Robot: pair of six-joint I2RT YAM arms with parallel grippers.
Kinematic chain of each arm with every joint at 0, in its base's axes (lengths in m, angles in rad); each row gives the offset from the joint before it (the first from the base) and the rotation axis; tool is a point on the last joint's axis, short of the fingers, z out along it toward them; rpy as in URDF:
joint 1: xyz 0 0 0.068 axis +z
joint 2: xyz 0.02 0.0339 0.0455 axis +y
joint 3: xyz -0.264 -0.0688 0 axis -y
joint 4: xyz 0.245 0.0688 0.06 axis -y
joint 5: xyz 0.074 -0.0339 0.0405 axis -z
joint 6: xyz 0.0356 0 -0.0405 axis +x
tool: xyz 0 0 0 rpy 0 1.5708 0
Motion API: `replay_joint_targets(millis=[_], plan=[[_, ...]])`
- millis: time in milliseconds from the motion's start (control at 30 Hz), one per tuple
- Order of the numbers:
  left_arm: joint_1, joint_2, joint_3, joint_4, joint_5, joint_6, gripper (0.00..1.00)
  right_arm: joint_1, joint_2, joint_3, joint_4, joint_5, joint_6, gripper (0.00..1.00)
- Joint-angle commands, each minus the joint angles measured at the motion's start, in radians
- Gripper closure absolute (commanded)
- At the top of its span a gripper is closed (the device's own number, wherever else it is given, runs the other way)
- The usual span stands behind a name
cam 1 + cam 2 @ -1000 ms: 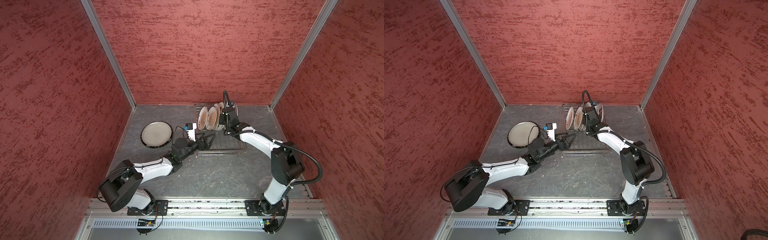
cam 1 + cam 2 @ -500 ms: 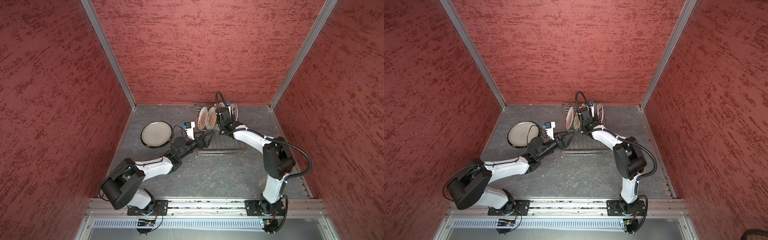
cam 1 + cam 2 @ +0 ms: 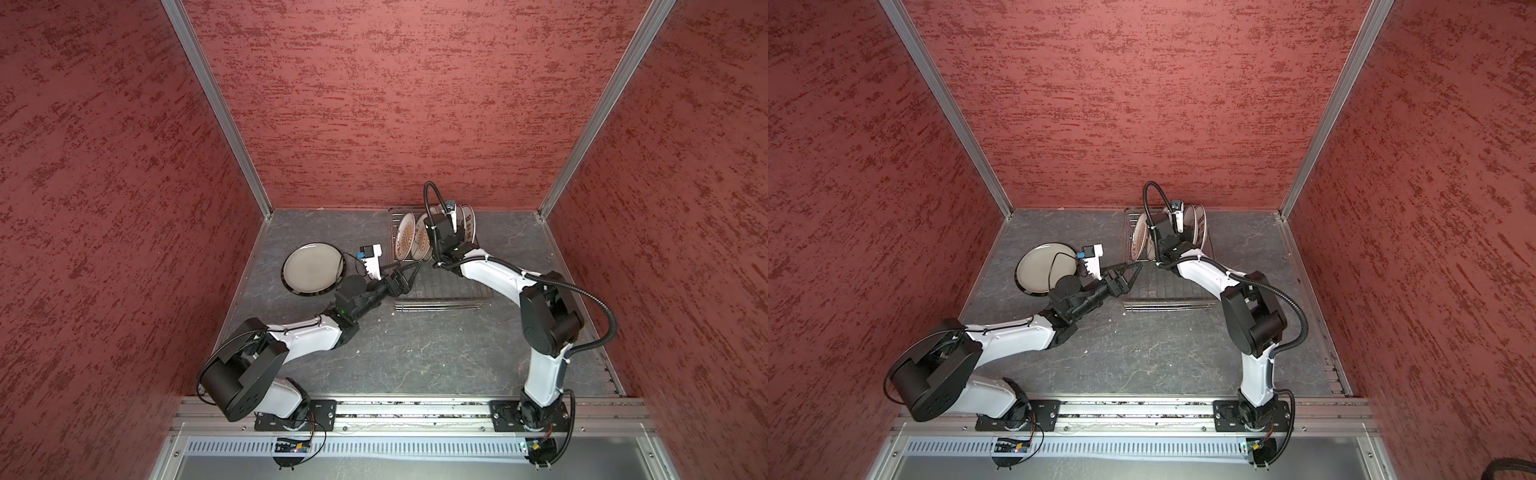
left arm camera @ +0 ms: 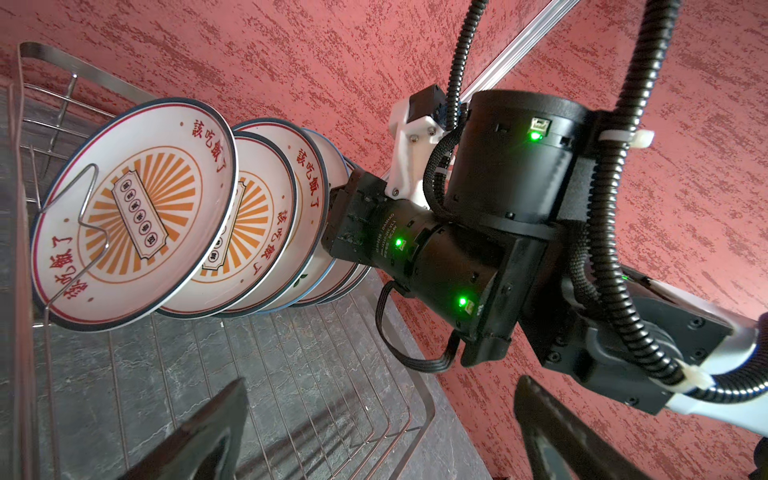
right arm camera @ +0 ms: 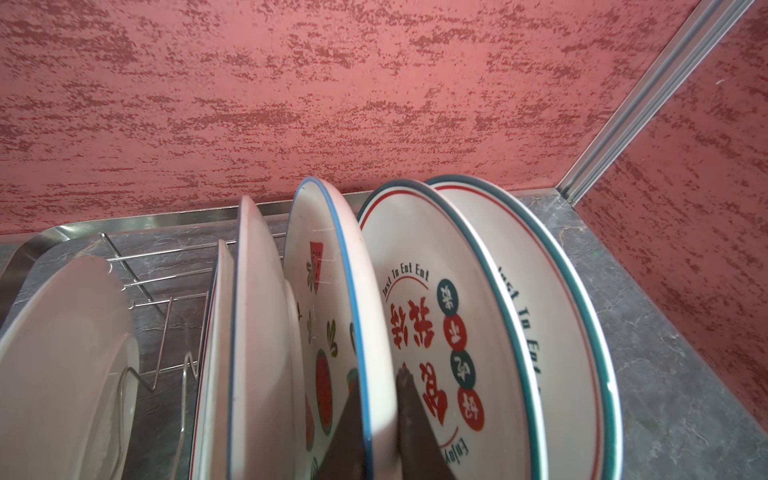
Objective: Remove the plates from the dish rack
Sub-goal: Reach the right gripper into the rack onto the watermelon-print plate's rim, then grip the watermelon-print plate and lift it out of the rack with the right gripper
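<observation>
The silver wire dish rack [image 3: 437, 306] [image 3: 1167, 306] stands at the back of the table, and several plates [image 3: 408, 237] [image 3: 1139, 239] stand upright in its far end. My right gripper [image 5: 376, 388] is shut on the blue rim of the watermelon plate [image 5: 328, 286], one finger on each face. A red-character plate [image 5: 436, 324] stands just to the right of it. Three sunburst plates [image 4: 133, 212] face the left wrist camera. My left gripper [image 3: 405, 269] [image 3: 1130, 270] [image 4: 378, 432] is open and holds nothing, high over the rack's near-left grid floor.
A plain dark-rimmed plate [image 3: 312, 268] [image 3: 1044, 268] lies flat on the grey table left of the rack. The red back wall [image 3: 395, 104] rises just behind the rack. The right forearm [image 4: 457, 241] crosses above the rack.
The right gripper has moved left along the row of plates and has closed on the watermelon plate's rim. The left arm has barely moved and stays open.
</observation>
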Motion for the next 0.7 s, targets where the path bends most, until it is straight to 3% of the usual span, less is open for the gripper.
replay_joint_targets(millis=[0, 267, 667], plan=[[0.001, -0.025, -0.011, 0.002, -0.004, 0.004, 0.01, 0.002, 0.021, 0.027, 0.014, 0.042, -0.014, 0.89], [0.006, -0.039, -0.021, -0.016, -0.027, 0.009, 0.01, 0.014, -0.015, 0.02, 0.059, 0.061, -0.07, 0.96], [0.009, -0.053, -0.034, -0.017, -0.018, 0.005, 0.01, 0.016, 0.005, 0.058, -0.183, 0.003, 0.044, 0.75]])
